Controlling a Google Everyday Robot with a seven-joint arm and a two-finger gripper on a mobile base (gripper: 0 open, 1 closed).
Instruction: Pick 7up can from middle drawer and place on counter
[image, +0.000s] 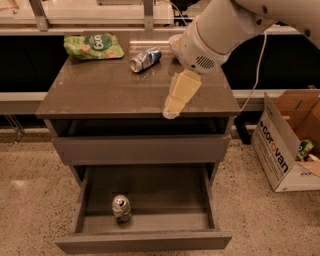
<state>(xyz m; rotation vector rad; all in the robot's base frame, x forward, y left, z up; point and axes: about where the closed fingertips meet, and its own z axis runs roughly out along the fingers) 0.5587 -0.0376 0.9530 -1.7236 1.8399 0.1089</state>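
The 7up can (121, 208) stands upright on the dark floor of the middle drawer (165, 192), near its front left. The drawer is pulled fully out, low in the camera view. The counter (100, 90) is the glossy brown-grey top of the cabinet above it. My gripper (177, 100) hangs from the big white arm (220, 30). It points down and to the left over the front right part of the counter, well above and to the right of the can. It holds nothing.
On the counter lie a green snack bag (93, 45) at the back left and a blue-and-silver can (145, 59) on its side. The top drawer (140, 148) stands slightly open. A cardboard box (280, 145) sits on the floor to the right.
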